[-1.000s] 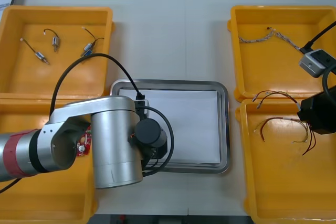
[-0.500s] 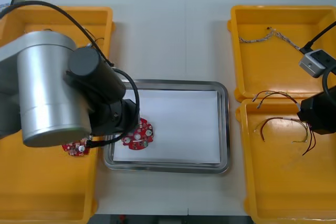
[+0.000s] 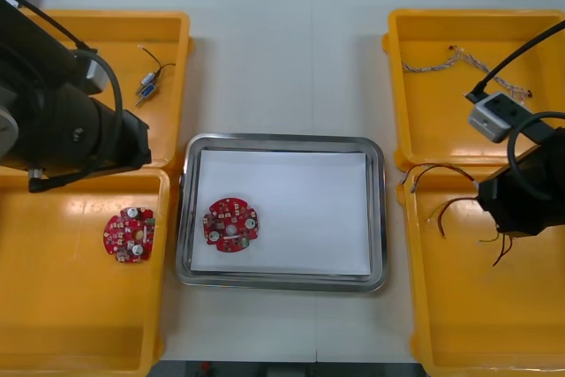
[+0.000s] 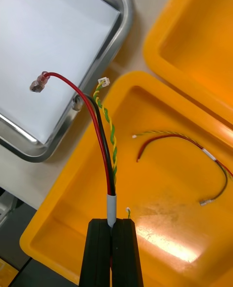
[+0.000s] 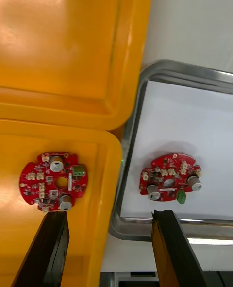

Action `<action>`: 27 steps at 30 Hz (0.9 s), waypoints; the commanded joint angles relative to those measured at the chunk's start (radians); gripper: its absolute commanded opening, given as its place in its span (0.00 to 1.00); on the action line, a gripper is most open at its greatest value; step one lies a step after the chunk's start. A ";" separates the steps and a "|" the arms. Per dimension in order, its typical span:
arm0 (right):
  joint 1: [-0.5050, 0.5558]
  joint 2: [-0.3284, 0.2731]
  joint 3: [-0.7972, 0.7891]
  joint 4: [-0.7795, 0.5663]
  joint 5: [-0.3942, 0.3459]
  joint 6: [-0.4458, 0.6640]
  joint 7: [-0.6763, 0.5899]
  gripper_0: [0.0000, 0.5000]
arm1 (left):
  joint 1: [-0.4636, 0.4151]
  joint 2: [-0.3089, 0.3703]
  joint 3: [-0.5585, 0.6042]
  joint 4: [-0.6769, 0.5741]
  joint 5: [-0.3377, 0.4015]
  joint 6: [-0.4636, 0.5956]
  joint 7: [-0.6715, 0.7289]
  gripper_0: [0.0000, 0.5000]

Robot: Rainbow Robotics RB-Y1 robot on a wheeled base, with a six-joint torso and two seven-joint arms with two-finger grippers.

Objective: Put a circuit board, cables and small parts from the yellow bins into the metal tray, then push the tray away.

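A round red circuit board (image 3: 231, 224) lies on the white floor of the metal tray (image 3: 375, 218), near its left side; it also shows past my open left fingers (image 5: 170, 177). My left gripper (image 5: 109, 214) is open and holds nothing, high over the edge between the left bins and the tray. A second board (image 3: 129, 236) lies in the near left yellow bin (image 3: 79, 333). My right gripper (image 4: 114, 224) is shut on a red and yellow cable (image 4: 104, 141), lifted over the near right bin (image 3: 459, 324). The cable's loose ends reach toward the tray's right rim.
Small metal parts (image 3: 147, 86) lie in the far left bin. A twisted blue and white cable (image 3: 459, 59) lies in the far right bin. Another red and yellow cable (image 4: 184, 143) lies on the near right bin's floor. My left arm (image 3: 62, 121) covers much of the far left bin.
My left arm has let go of a board in the tray and swung back over the far left bin. My right gripper has shifted slightly left with the cable.
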 commanded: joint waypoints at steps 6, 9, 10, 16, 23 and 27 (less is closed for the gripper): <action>-0.218 -0.012 0.303 -0.029 0.039 0.003 0.049 0.00 | 0.005 0.044 0.132 0.185 0.021 -0.052 -0.176 1.00; -0.293 -0.012 0.415 -0.029 0.073 0.003 0.059 0.00 | -0.022 0.044 0.133 0.263 0.013 -0.072 -0.188 1.00; -0.328 -0.006 0.467 -0.025 0.088 0.003 0.064 0.00 | -0.032 0.044 0.132 0.296 0.007 -0.077 -0.194 1.00; -0.470 0.066 0.679 0.057 0.145 -0.034 0.092 0.00 | -0.048 0.044 0.133 0.396 -0.045 -0.104 -0.274 1.00; -0.635 0.223 0.877 0.212 0.208 -0.038 0.125 0.00 | -0.052 0.046 0.132 0.474 -0.094 -0.245 -0.429 1.00; -0.686 0.295 0.940 0.313 0.216 -0.054 0.148 0.00 | -0.071 0.046 0.130 0.534 -0.065 -0.351 -0.499 1.00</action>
